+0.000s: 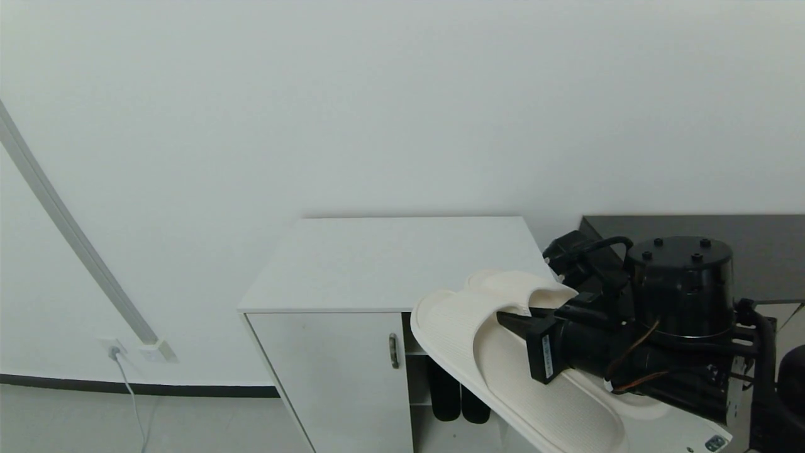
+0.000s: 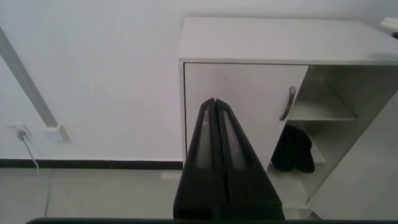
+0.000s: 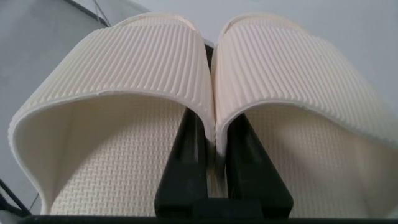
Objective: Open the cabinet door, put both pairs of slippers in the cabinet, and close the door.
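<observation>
A white cabinet (image 1: 383, 264) stands against the wall, its left door (image 1: 333, 377) shut and its right side open. A dark pair of slippers (image 1: 458, 402) stands on a lower shelf inside, also the dark pair (image 2: 294, 149) in the left wrist view. My right gripper (image 1: 512, 321) holds a cream pair of slippers (image 1: 503, 352) in the air, in front of the open right side, its fingers inside the straps and pinching the inner walls together. The cream slippers (image 3: 211, 112) sit side by side in the right wrist view. My left gripper (image 2: 215, 102) is shut and empty, facing the cabinet (image 2: 249, 106).
The left door has a metal handle (image 1: 394, 350) by its right edge. A wall socket with a cable (image 1: 116, 350) sits low on the wall at left, below a slanted grey trim. A dark surface (image 1: 755, 245) lies to the cabinet's right.
</observation>
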### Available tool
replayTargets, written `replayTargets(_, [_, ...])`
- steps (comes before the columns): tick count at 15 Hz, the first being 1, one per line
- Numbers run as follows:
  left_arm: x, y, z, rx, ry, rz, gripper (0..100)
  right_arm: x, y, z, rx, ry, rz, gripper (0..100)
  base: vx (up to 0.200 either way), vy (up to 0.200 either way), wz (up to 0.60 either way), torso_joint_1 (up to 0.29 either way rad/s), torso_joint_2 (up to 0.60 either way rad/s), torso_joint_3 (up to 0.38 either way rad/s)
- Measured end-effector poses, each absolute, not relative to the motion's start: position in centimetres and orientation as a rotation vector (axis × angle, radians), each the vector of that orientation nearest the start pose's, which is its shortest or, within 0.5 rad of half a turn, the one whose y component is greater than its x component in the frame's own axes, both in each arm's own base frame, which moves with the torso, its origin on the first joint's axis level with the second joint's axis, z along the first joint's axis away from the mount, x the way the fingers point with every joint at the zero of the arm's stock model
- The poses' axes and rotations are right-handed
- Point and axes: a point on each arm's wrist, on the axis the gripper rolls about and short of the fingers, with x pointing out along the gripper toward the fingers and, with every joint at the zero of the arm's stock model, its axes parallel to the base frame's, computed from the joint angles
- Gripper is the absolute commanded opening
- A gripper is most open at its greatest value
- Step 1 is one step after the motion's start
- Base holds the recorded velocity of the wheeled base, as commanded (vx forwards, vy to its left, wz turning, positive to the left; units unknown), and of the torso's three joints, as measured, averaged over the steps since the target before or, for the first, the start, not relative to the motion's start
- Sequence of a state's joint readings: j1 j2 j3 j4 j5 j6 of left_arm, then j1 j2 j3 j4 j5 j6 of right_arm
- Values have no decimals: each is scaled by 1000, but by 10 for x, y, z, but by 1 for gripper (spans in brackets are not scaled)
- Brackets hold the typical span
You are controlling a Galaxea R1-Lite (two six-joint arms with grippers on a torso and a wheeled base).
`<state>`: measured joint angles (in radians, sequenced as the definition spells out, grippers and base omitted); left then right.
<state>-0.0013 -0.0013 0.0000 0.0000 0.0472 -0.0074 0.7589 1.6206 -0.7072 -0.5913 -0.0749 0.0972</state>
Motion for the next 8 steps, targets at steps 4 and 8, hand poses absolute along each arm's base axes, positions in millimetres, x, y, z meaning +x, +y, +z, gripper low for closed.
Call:
replayTargets(4, [-23, 1, 75, -6, -1, 44, 0, 203, 191, 174, -41, 334, 665, 0, 0, 0, 0, -24, 38, 29])
replayTargets(8, [-23, 1, 75, -6, -1, 44, 0, 203, 191, 173, -43, 338, 664, 0, 0, 0, 0, -151, 350, 188])
